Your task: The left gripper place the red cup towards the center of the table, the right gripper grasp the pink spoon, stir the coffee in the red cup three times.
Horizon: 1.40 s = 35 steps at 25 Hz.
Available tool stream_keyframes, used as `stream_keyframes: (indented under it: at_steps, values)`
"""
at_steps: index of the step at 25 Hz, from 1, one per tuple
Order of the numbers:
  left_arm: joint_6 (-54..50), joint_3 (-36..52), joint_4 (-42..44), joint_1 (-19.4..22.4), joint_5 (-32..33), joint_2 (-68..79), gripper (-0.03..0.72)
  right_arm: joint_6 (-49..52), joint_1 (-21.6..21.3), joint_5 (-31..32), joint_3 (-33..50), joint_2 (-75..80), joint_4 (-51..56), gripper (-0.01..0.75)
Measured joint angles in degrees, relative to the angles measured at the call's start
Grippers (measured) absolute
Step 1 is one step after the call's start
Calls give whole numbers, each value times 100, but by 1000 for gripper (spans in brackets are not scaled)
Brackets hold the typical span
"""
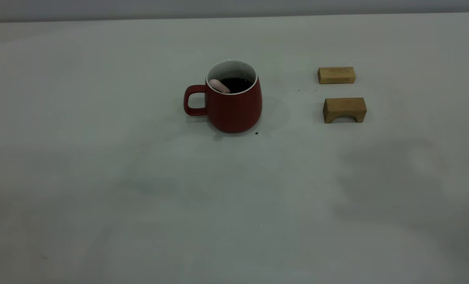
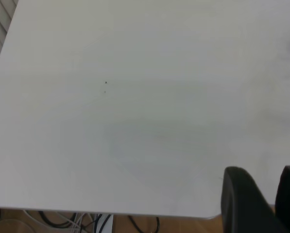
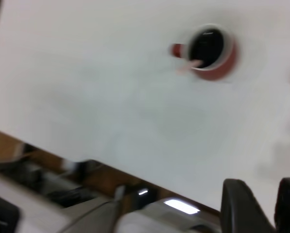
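- I see the cup (image 1: 234,103) upright near the middle of the table (image 1: 100,177), handle pointing toward the left arm's side, coffee (image 1: 236,84) dark inside it
- The spoon (image 1: 219,86) is in the cup, pink handle leaning on the rim on the handle side, its bowl down in the coffee and hidden from me
- Two wooden blocks (image 1: 336,75) sit well apart from the cup on the right arm's side, one behind the other
- Neither arm shows in the exterior view; my left gripper (image 2: 266,199) hangs over bare table near the edge, fingers parted with a gap, holding nothing
- My right gripper (image 3: 264,204) is high and back from the cup, fingers apart and empty too
- The spoon looks left in the cup, so I judge the stirring is either finished or the grip was let go
- Risk one: if I go back for the spoon, only a short stub of handle clears the rim, so a fingertip could catch the rim and tip the cup
- Risk two: a nudged handle slides round the rim and flicks coffee onto the table; there is already a dark speck (image 1: 256,133) by the base
- Risk three: the right wrist view is smeared, so I can't line up on the handle from it
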Motion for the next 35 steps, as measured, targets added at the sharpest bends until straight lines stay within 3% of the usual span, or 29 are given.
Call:
stream_keyframes:
  at_steps: [8, 16, 20, 26, 35]
  values:
    - [6, 0, 0, 0, 0, 0, 243, -216, -85, 52, 2688, -3637, -1328, 198]
    - [6, 0, 0, 0, 0, 0, 243, -288, -847, -119, 4836, -6301, -1981, 203]
    - [6, 0, 0, 0, 0, 0, 243, -288, -1055, -479, 5171, -6773, -1999, 209]
    - [6, 0, 0, 0, 0, 0, 243, -277, -1294, -522, 5220, -6928, -2003, 215]
    - [0, 0, 0, 0, 0, 0, 243, -277, -1305, -528, 5220, -6928, -2003, 225]
